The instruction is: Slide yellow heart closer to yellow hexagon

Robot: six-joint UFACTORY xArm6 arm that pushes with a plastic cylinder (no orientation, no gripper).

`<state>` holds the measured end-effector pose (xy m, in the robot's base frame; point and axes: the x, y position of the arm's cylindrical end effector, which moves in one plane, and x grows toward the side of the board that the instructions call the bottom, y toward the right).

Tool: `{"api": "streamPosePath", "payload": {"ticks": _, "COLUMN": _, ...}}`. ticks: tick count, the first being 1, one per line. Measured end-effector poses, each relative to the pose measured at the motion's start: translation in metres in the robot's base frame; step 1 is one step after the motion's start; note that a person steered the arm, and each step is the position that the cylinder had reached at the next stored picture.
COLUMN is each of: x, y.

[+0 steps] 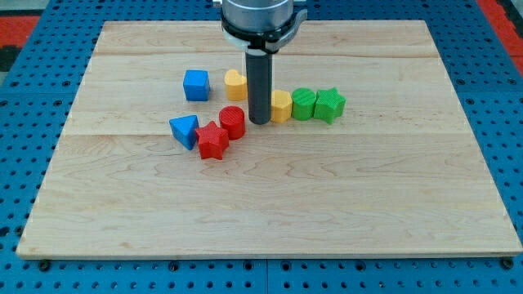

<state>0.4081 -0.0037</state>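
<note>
The yellow heart (235, 83) lies above the board's middle, just left of my rod. The yellow hexagon (281, 106) lies right of the rod, partly hidden by it, touching a green cylinder (303, 104). My tip (259, 122) rests on the board between the red cylinder (233, 122) and the yellow hexagon, below and right of the heart. The heart and the hexagon are a short gap apart, with the rod between them.
A green star (329, 104) sits right of the green cylinder. A blue cube (196, 85) lies left of the heart. A blue triangle (185, 130) and a red star (212, 140) lie at lower left. The wooden board (270, 204) sits on a blue pegboard.
</note>
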Motion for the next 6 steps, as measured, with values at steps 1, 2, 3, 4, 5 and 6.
{"api": "streamPosePath", "payload": {"ticks": 1, "x": -0.013, "y": 0.02}}
{"api": "streamPosePath", "payload": {"ticks": 2, "x": -0.014, "y": 0.036}}
{"api": "streamPosePath", "payload": {"ticks": 3, "x": -0.008, "y": -0.038}}
{"api": "streamPosePath", "payload": {"ticks": 4, "x": -0.036, "y": -0.074}}
{"api": "streamPosePath", "payload": {"ticks": 5, "x": -0.072, "y": -0.062}}
{"api": "streamPosePath", "payload": {"ticks": 6, "x": -0.072, "y": -0.045}}
